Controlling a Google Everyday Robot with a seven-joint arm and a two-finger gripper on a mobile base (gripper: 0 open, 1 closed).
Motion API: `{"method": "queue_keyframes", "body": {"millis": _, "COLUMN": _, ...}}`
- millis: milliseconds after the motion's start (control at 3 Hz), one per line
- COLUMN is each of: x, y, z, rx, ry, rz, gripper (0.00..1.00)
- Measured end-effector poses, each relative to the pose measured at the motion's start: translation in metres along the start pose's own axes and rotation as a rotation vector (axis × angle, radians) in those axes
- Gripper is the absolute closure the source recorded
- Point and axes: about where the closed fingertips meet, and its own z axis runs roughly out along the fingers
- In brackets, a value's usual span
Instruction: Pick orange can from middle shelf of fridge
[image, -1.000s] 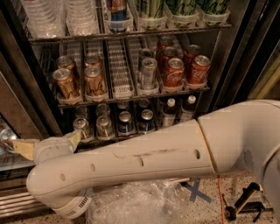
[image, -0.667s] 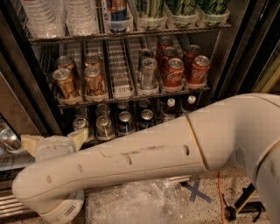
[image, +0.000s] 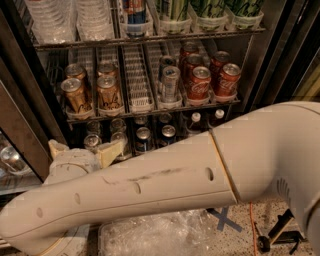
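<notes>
Four orange cans stand in two lanes at the left of the middle shelf (image: 136, 80); the front left orange can (image: 75, 96) and the one beside it (image: 108, 93) are at the clear front stops. My gripper (image: 84, 150) is below them, level with the bottom shelf in front of the fridge (image: 280, 55). Its two cream fingers (image: 113, 150) are spread apart and hold nothing. My thick white arm (image: 165, 190) crosses the lower half of the view.
A tall silver can (image: 170, 82) and several red Coca-Cola cans (image: 200, 82) fill the right lanes. Dark cans and bottles (image: 143, 137) stand on the bottom shelf. Clear bottles (image: 55, 20) are above. Crumpled plastic (image: 160, 235) and a blue tape cross (image: 225, 220) lie on the floor.
My gripper has shifted right and a little up, closer to the shelves under the orange cans. The forearm has swung lower at its left end. The cans have not moved.
</notes>
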Motion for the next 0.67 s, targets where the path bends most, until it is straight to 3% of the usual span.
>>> {"method": "queue_keyframes", "body": {"millis": 333, "x": -0.0211, "y": -0.0220, "z": -0.0072, "rx": 0.104, "ry": -0.095, "rz": -0.025, "gripper": 0.00}}
{"method": "queue_keyframes", "body": {"millis": 667, "x": -0.0211, "y": -0.0220, "z": -0.0072, "rx": 0.104, "ry": -0.095, "rz": -0.025, "gripper": 0.00}}
